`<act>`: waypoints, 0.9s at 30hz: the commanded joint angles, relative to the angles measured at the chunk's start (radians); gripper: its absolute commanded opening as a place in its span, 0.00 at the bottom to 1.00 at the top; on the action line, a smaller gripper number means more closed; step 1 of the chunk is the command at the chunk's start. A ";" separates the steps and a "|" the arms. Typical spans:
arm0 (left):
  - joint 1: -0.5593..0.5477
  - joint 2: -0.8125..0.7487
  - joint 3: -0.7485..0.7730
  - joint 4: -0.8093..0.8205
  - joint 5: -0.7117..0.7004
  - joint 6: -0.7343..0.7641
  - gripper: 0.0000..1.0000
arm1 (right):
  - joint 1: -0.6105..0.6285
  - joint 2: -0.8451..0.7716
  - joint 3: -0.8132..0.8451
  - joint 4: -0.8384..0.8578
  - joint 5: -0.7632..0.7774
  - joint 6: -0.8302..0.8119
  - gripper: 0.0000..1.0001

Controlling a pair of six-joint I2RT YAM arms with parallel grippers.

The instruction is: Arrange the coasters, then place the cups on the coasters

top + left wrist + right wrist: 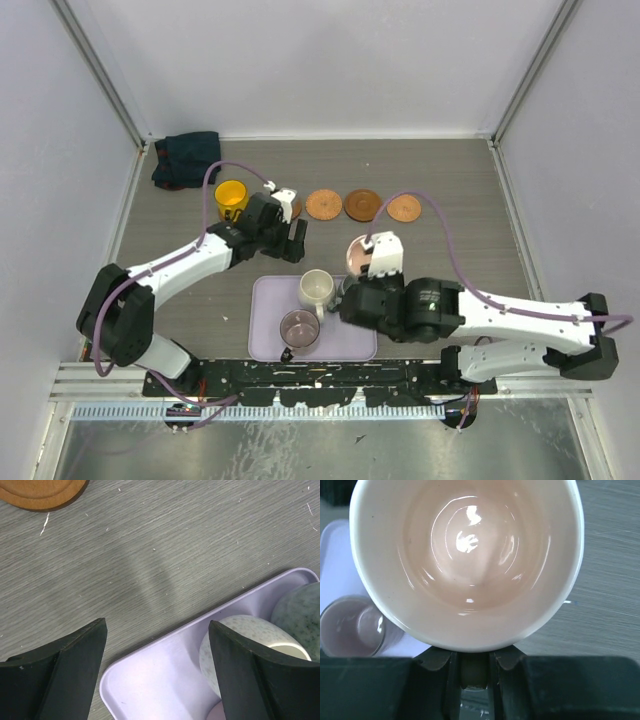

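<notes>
Four wooden coasters (323,204), (362,204), (404,208) lie in a row at the back of the table. A yellow cup (231,197) stands at the left end of that row. My left gripper (295,240) (157,625) hangs open and empty over the table just behind the tray's back left corner, with a coaster (40,492) behind it. My right gripper (474,662) is shut on the handle of the pale pink cup (465,555) (358,255), held at the tray's right edge. The cream-white cup (316,288) (240,635) and the mauve cup (299,328) (352,627) stand in the tray. A grey-green cup (300,615) shows beside the cream one.
The lavender tray (268,310) (155,680) sits at the near middle of the table. A dark folded cloth (187,158) lies in the back left corner. White walls close in the table on three sides.
</notes>
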 commanded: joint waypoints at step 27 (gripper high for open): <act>0.011 -0.097 -0.053 -0.004 -0.070 0.034 0.87 | -1.057 0.438 0.315 0.663 -0.434 -0.853 0.01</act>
